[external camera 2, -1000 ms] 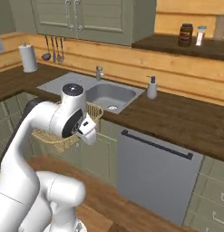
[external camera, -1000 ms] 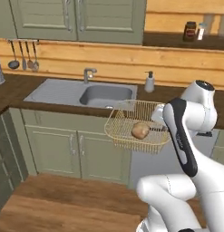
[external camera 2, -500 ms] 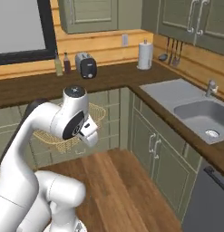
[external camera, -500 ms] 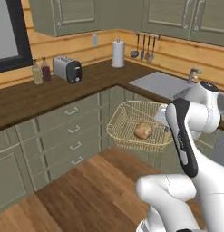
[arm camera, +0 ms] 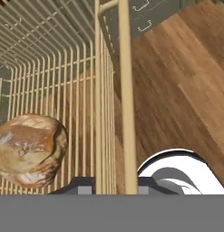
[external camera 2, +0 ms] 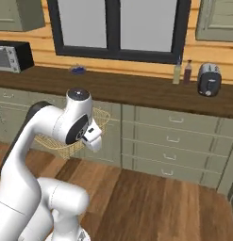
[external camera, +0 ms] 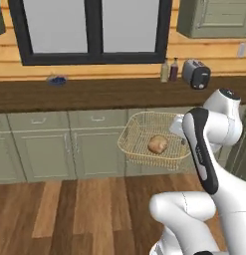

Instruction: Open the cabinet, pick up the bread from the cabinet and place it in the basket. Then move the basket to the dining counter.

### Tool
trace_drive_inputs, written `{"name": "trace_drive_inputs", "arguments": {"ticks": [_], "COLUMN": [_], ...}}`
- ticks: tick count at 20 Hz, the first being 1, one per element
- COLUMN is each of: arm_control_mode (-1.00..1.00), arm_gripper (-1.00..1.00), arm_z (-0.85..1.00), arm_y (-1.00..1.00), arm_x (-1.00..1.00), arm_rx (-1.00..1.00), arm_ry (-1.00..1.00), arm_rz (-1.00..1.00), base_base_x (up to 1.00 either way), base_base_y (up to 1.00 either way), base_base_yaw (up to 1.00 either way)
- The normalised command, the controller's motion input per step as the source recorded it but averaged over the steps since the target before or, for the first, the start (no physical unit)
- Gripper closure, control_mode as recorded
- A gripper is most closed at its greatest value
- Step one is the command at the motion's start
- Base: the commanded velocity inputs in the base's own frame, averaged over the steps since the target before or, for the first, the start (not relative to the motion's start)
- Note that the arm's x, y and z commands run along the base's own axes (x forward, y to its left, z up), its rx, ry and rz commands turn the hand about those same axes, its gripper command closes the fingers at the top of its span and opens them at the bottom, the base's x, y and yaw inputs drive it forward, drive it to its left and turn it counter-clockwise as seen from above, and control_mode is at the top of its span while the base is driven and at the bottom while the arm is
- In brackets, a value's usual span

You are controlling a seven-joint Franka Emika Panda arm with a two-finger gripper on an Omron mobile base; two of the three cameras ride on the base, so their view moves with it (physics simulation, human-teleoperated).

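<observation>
Hand view: the basket (arm camera: 124, 90) rim is pinched between the gripper (arm camera: 114, 183) jaws. Bread (arm camera: 30, 149) is seen lying inside the basket, which is held up above the wooden floor (external camera: 69, 209).

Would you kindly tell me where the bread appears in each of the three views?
Left base view: bread right of centre, lying inside the basket.
Right base view: I cannot make it out; the arm covers most of the basket.
Hand view: lower left, inside the basket.
Shared landmark: the basket.
</observation>
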Motion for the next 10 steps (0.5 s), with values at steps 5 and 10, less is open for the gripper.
{"name": "trace_drive_inputs", "arguments": {"ticks": [5, 10], "arm_control_mode": [1.00, 1.00], "arm_gripper": [1.00, 1.00], "arm_z": [0.00, 0.00], "arm_y": [0.00, 0.00], "arm_x": [0.00, 0.00], "arm_rx": [0.00, 0.00], "arm_ry": [0.00, 0.00], "arm_rz": [0.00, 0.00], "base_base_x": [-0.32, -0.28], "base_base_y": [0.00, 0.00], "base_base_yaw": [1.00, 1.00]}}
